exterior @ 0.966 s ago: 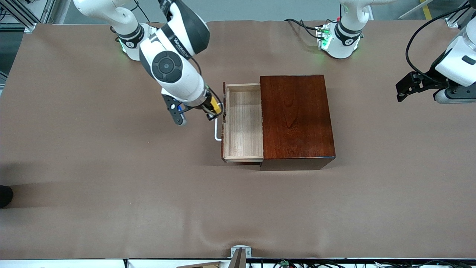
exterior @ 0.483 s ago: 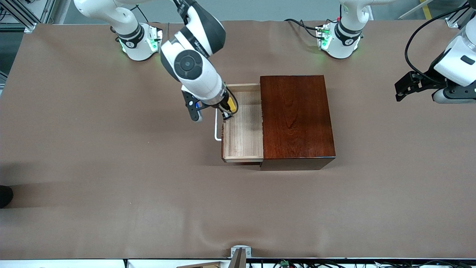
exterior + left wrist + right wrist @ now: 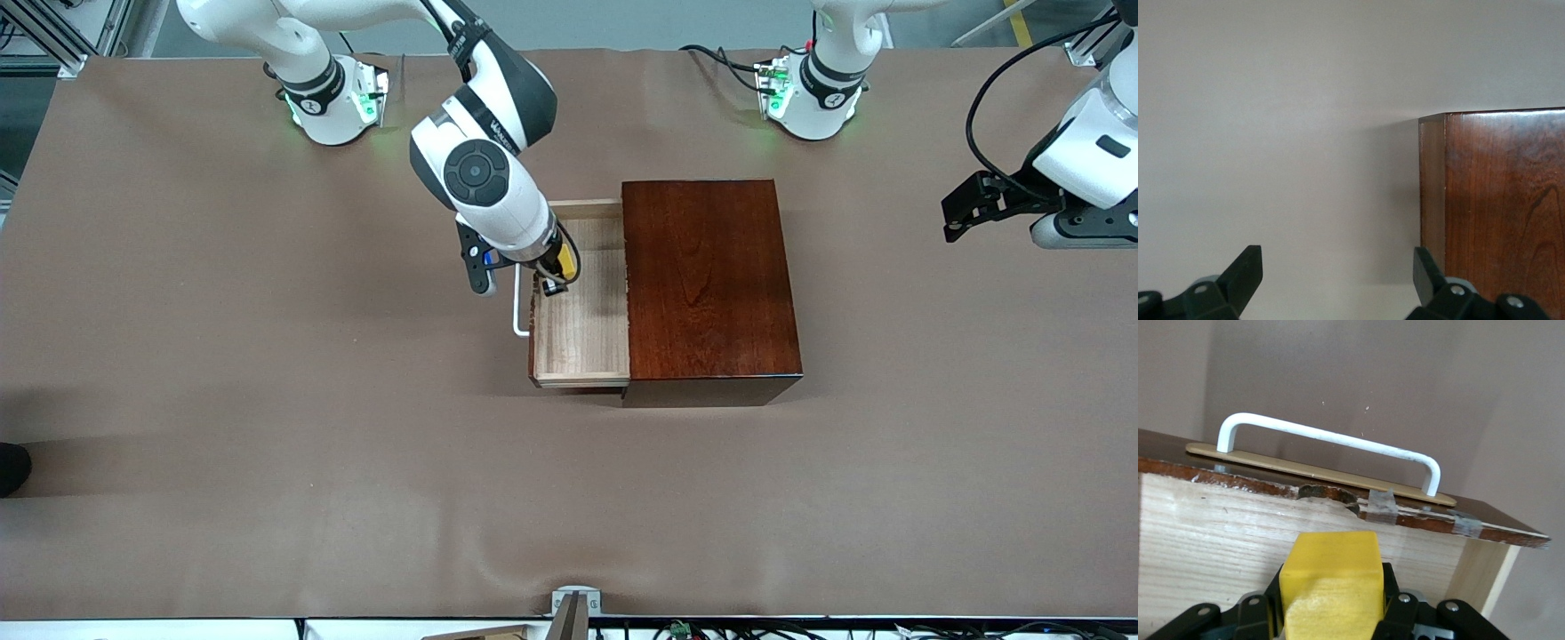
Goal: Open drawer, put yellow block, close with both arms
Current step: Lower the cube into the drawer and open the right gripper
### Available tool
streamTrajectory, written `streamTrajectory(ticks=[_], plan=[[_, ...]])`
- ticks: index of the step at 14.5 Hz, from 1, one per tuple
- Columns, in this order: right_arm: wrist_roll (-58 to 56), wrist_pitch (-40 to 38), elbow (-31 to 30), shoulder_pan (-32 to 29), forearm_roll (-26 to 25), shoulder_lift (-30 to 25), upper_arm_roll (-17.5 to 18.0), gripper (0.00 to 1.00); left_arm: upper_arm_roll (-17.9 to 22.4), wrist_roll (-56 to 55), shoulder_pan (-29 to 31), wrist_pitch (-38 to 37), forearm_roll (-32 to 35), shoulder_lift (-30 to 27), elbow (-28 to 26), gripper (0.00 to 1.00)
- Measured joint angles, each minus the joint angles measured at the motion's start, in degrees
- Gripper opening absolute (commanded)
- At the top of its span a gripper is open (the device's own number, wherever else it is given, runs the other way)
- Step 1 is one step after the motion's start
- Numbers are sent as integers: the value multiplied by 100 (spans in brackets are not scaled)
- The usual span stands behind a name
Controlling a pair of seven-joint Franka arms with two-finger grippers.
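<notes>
Drawer (image 3: 582, 342) is standing pulled out of the dark wooden box (image 3: 707, 284) toward the right arm's end of the table, its pale tray lying open to above, nothing sitting on the part of its floor nearest the front camera; white handle (image 3: 518, 307) is sticking out from the drawer's front, and in the right wrist view the handle (image 3: 1328, 443) is showing as a bar on a thin tan plate, with bits of tape on the front's edge. Right gripper (image 3: 558, 271) is hanging over the open tray just inside the drawer front, fingers clamping the yellow block (image 3: 564, 258); in the right wrist view the block (image 3: 1331, 590) is sitting squeezed between the black fingers (image 3: 1398, 617), clear of the drawer's inner wall. Left gripper (image 3: 965, 213) is waiting in the air over the left arm's end of the table, well apart from the box, its fingers (image 3: 1245, 273) standing wide with nothing between them, box corner (image 3: 1498, 200) showing ahead of them
</notes>
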Motion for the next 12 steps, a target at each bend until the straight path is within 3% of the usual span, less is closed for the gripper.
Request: streamTrajectory(ticks=[11, 12], plan=[[222, 312, 1, 211, -24, 514, -5, 0, -42, 4, -1, 0, -1, 3, -40, 100], [235, 364, 1, 248, -26, 550, -6, 23, -42, 4, -1, 0, -1, 2, -39, 100]])
